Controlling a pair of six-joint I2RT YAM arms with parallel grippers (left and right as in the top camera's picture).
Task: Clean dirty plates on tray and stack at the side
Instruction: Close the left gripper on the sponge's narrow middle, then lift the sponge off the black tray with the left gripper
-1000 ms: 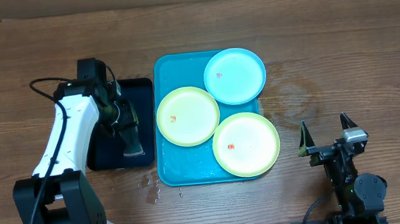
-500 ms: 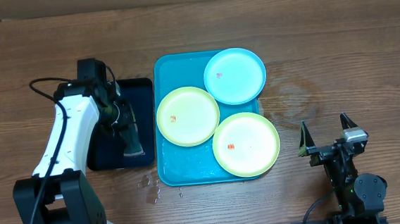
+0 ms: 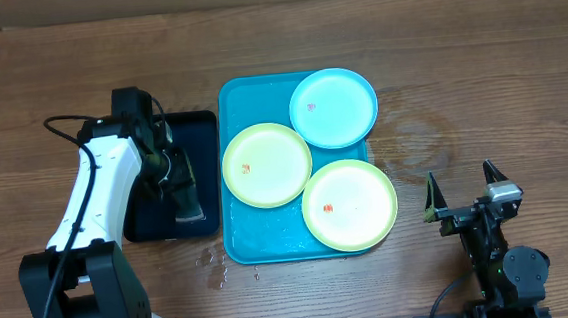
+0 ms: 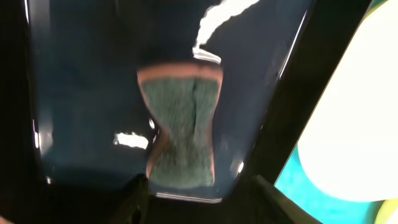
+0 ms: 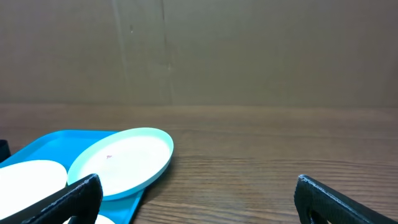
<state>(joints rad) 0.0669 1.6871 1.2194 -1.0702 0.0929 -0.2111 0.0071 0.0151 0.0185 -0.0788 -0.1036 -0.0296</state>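
**A:** Overhead, wooden table (image 3: 477, 55). The left arm bends over the black tray (image 3: 196, 125), left gripper (image 3: 185, 198) pointing down.

**B:** The turquoise tray (image 3: 237, 232) lies mid-table, long axis far-to-near, bearing three plates (image 3: 267, 164). The right gripper (image 3: 462, 195) is spread wide, well apart.

**A:** Left wrist?

**B:** Dark fingers (image 4: 134, 199) straddle a sponge (image 4: 180, 124). Whether they pinch it, I cannot tell.

**A:** Right wrist: the blue plate (image 5: 121, 162) is clear, the turquoise tray is cut off.

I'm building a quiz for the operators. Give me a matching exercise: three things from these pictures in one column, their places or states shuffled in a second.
1. light blue plate
2. sponge
3. right gripper

A. lying in the black tray
B. open, over bare table
C. at the far right corner of the turquoise tray

Pairs: 1-C, 2-A, 3-B
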